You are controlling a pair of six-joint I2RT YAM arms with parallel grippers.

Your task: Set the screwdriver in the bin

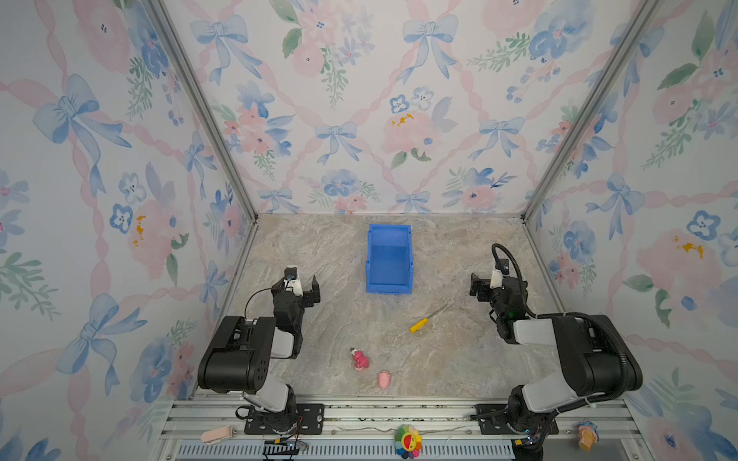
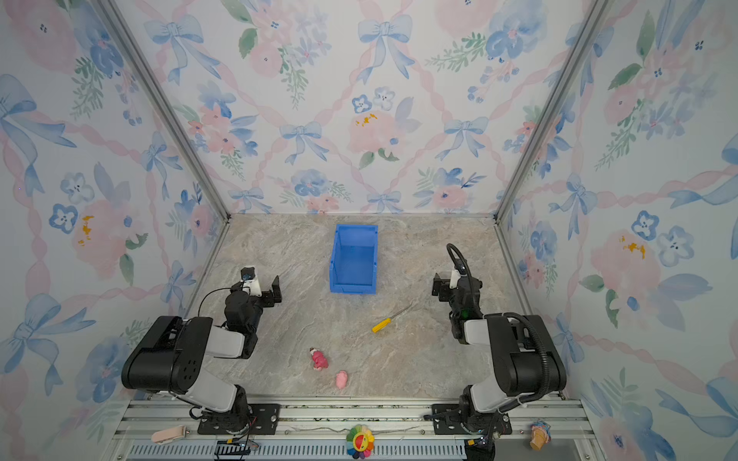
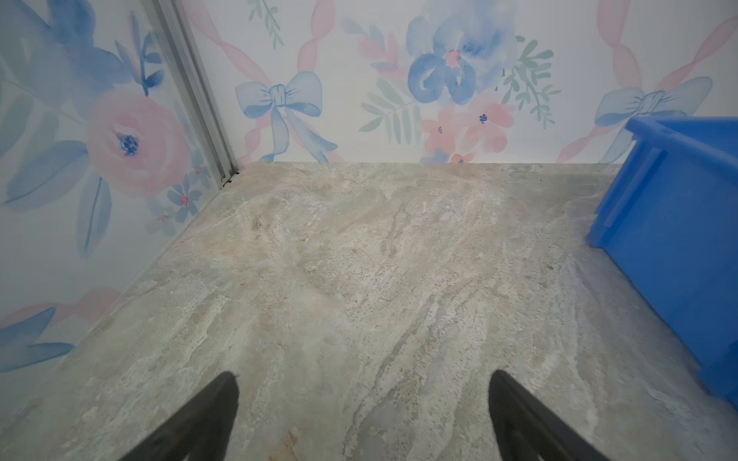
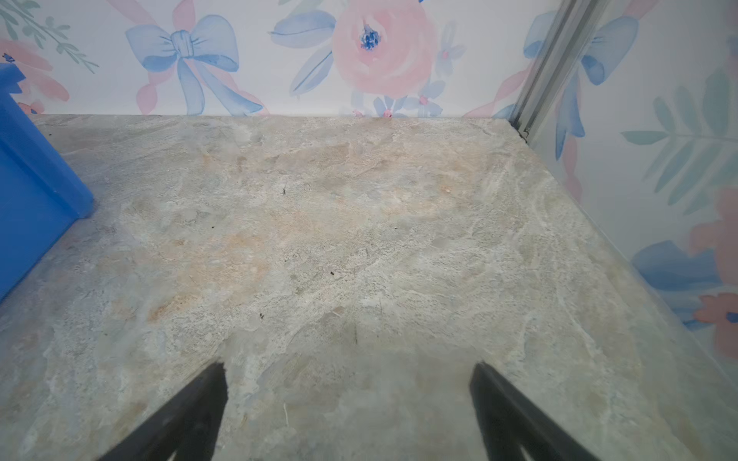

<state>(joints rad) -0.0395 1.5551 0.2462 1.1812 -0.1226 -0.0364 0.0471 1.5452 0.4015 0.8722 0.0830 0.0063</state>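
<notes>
The screwdriver [image 1: 424, 321] [image 2: 385, 322], with a yellow handle and a thin silver shaft, lies flat on the marble table, in front of and right of the bin. The blue open-top bin [image 1: 371, 255] [image 2: 334, 259] stands at the middle back with nothing showing inside; one of its side walls [image 3: 679, 223] [image 4: 32, 199] shows in each wrist view. My left gripper [image 1: 306, 290] [image 2: 272, 290] [image 3: 363, 375] hovers open and empty, left of the bin. My right gripper [image 1: 479, 285] [image 2: 439, 285] [image 4: 348, 365] is open and empty to the bin's right, behind the screwdriver. Neither wrist view shows the screwdriver.
Two pink toy figures [image 1: 360, 359] [image 1: 383, 379] lie near the table's front middle. Floral walls close in the left, back and right sides. On the aluminium rail [image 1: 359, 415] at the front sit both arm bases, a colourful flower toy [image 1: 408, 441] and other small toys.
</notes>
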